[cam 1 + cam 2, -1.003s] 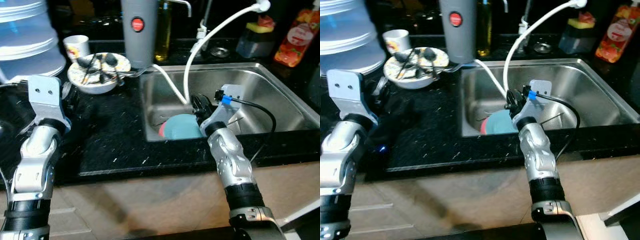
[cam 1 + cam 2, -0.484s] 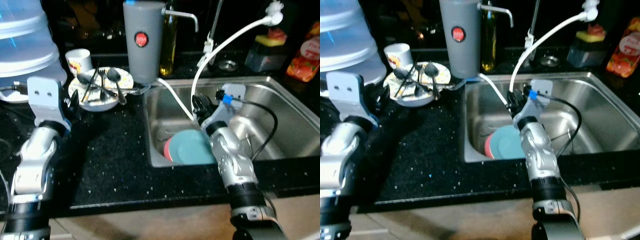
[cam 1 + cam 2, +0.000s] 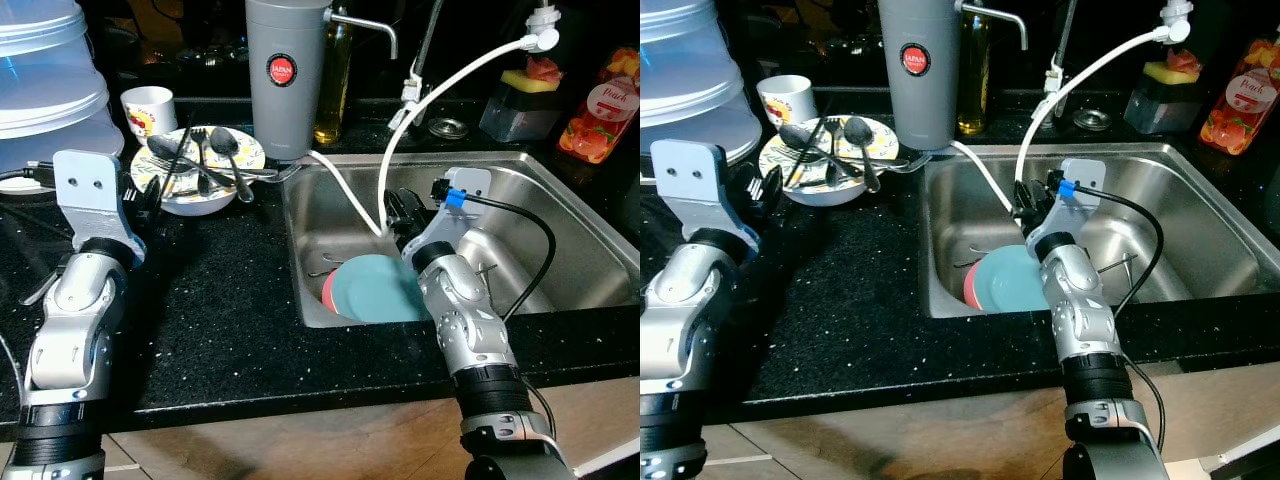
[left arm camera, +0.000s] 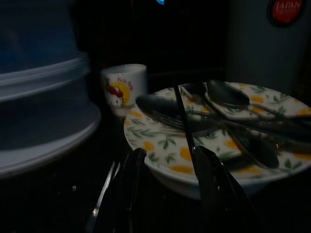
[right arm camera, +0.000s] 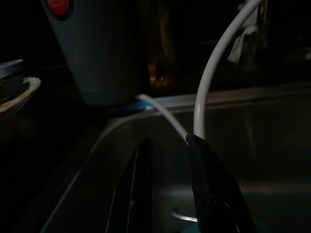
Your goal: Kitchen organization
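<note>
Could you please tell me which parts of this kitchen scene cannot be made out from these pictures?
- Pink plate: mostly hidden under the teal plate in the eye views.
- Sink floor near the right gripper: covered by the arm in the eye views, too dark in the right wrist view.
- Clear plastic container: cut off by the picture's edge.
- Bottle label: too small to read.

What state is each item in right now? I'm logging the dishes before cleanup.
Patterned plate: on the counter, loaded with spoons and forks.
Teal plate: tilted in the sink, over a pink plate.
Cup: upright.
Left gripper: open, facing the patterned plate.
Right gripper: open, above the sink.
</note>
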